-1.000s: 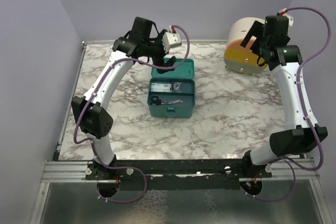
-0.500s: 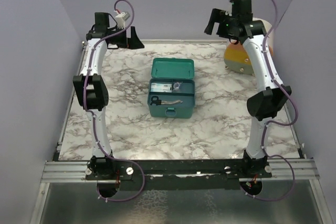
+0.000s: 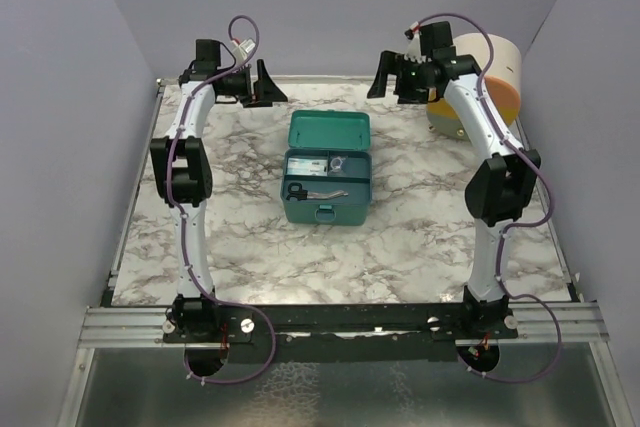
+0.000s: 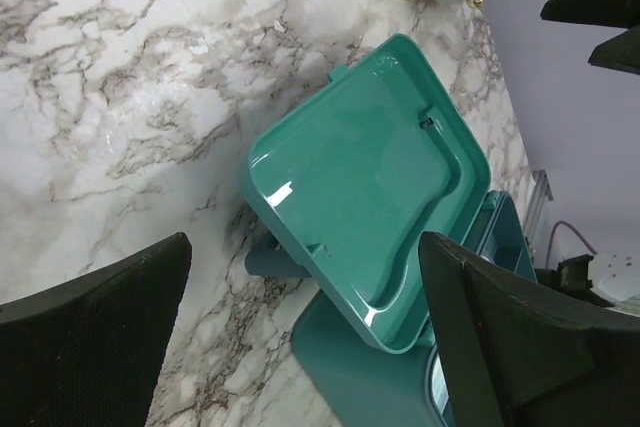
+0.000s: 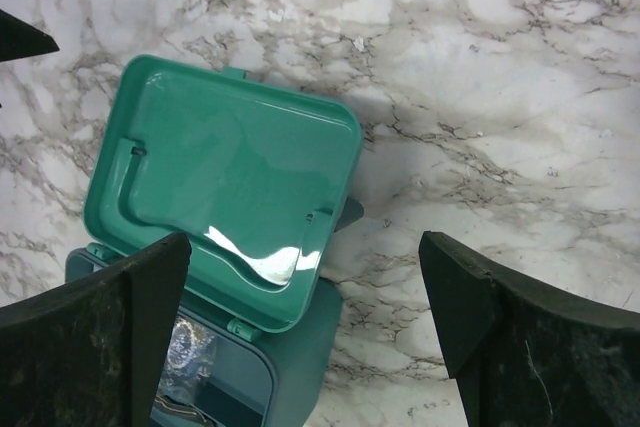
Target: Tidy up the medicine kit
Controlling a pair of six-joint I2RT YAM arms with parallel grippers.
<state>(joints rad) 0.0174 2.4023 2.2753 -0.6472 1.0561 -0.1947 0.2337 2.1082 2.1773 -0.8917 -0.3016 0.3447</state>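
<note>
Medicine kit: teal box, sits approx. centre of the marble-pattern surface, a little toward the far side. Lid is fully open and hinged back toward the far edge, inner face up. Front latch faces the near edge. Box interior shows a teal-walled tray w/ small items, incl. a black-handled tool at the near-left corner; other contents are too small to identify.

Left pincer: held above the far-left part of the surface, left of the kit, not touching it. Fingers spread wide, nothing held.

Right pincer: held above the far edge, right of the kit. Fingers spread wide, nothing held.

Both wrist views look down on the open lid between the fingers.

Round cream-and-orange drawer unit: far-right corner, well apart from the kit.
</note>
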